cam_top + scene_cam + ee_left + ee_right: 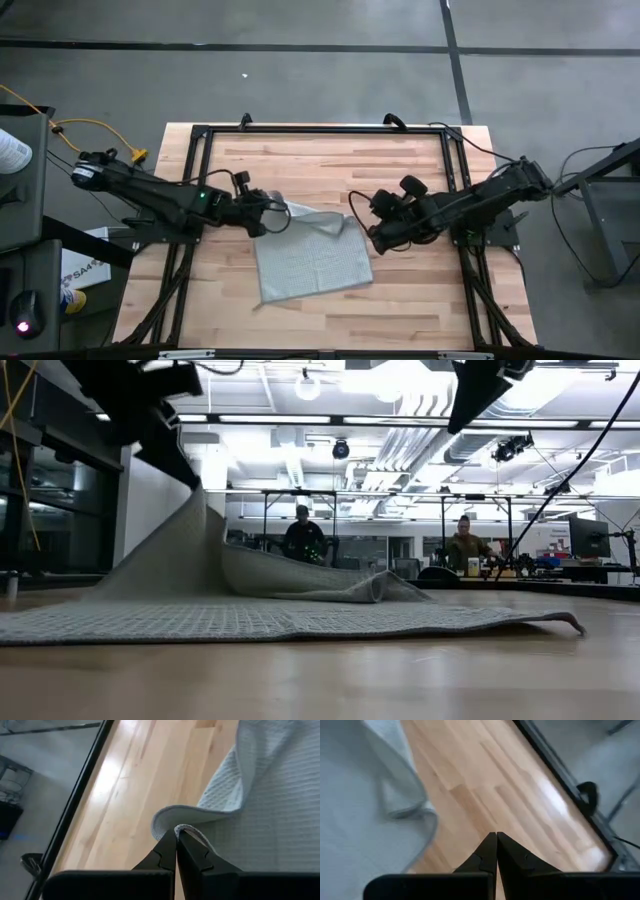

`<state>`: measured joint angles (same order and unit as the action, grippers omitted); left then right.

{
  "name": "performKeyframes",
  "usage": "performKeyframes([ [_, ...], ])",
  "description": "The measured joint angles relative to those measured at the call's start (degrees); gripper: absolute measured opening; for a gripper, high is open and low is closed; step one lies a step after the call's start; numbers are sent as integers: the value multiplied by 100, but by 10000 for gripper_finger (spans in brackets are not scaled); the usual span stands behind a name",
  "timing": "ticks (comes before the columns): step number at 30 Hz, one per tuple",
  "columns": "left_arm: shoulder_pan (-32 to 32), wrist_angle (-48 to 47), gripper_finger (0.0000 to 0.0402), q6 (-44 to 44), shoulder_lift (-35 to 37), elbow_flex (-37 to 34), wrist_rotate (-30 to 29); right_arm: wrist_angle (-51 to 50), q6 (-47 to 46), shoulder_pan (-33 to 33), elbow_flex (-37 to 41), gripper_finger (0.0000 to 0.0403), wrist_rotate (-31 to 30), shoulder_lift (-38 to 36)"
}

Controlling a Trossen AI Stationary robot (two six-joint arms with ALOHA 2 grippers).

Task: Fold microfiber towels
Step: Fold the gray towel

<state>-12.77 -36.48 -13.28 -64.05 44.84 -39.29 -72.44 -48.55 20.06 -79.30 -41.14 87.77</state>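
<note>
The light grey-blue microfiber towel (312, 262) lies mid-table, its near part flat on the wood. Its far right part (335, 222) is flopped over onto it. My left gripper (263, 198) is shut on the towel at its far left corner, which rises like a tent in the low view (195, 510). My right gripper (373, 240) hovers shut just off the towel's right edge. In the right wrist view it (496, 836) has nothing between its fingers, with bare wood under it and the towel (365, 795) to one side. My left gripper pinches the towel's hemmed edge (189, 830) at the far left corner between its two fingertips. The fingers slant down from the table's left side. That corner is lifted off the wood, and the cloth slopes down slack from it onto the rest of the towel on the table (250, 622).
A black frame (320, 130) runs around the wooden tabletop (420, 300). Bare wood lies right of the towel and along the near edge. People sit at desks in the room beyond (465, 545).
</note>
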Motion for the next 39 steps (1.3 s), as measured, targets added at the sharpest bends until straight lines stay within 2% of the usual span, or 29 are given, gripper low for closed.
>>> performKeyframes([
  [7, 565, 62, 0, 223, 0, -238, 4, 1259, 773, -153, 401, 2, 837, 0],
  [11, 940, 85, 0, 336, 0, -271, -2, 1843, 975, -144, 642, 2, 1082, 4],
  [20, 1645, 91, 0, 425, 0, -271, 4, 1962, 965, -51, 661, 2, 1156, -2],
  [26, 1960, 90, 0, 449, 0, -271, 299, 1999, 979, -57, 673, 2, 1228, -2],
  [32, 2029, 89, 0, 451, 0, -271, 338, 2867, 1304, -235, 1184, 2, 1501, -6],
  [39, 2027, 91, 0, 449, 0, -271, 541, 4661, 1722, -795, 2179, 2, 2325, -4],
])
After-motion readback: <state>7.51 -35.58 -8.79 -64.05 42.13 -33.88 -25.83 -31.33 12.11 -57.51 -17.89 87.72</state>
